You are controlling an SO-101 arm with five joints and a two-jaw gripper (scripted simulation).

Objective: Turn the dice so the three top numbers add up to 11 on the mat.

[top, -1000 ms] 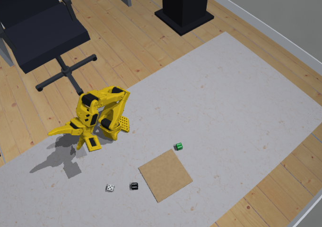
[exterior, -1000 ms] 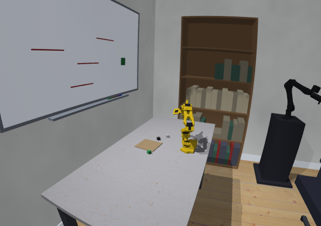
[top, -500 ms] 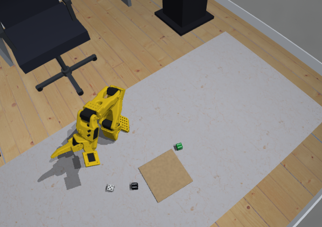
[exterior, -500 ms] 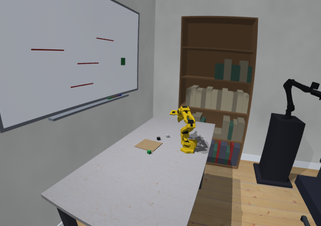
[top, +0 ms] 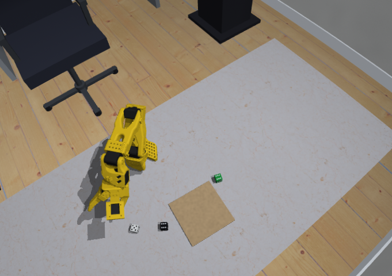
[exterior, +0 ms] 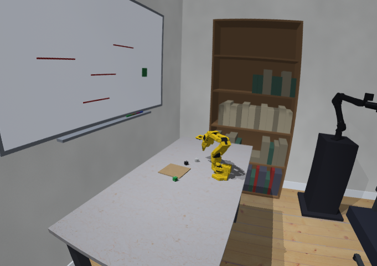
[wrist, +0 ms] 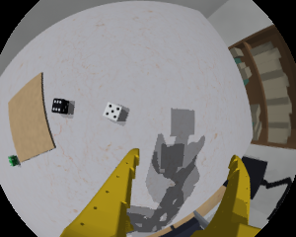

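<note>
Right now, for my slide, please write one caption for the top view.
Yellow arm beside three dice, white, black and green, all off the tan mat.

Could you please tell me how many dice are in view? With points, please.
3: the white die (top: 133, 228) (exterior: 196, 159) (wrist: 112, 112) nearest the arm's fingers, the black die (top: 164, 226) (exterior: 186, 163) (wrist: 60, 106) between it and the mat (top: 201, 213) (exterior: 174, 170) (wrist: 30, 118), and the green die (top: 218, 177) (exterior: 175, 178) (wrist: 13, 160) beside the mat.

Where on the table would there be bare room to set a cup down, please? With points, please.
Beyond the green die (top: 218, 177) (exterior: 175, 178) (wrist: 13, 160), on the side away from the mat (top: 201, 213) (exterior: 174, 170) (wrist: 30, 120). It's crowded between the mat and the arm, where the white die (top: 134, 228) (exterior: 196, 159) (wrist: 112, 112) and black die (top: 164, 226) (exterior: 186, 162) (wrist: 60, 106) lie.
</note>
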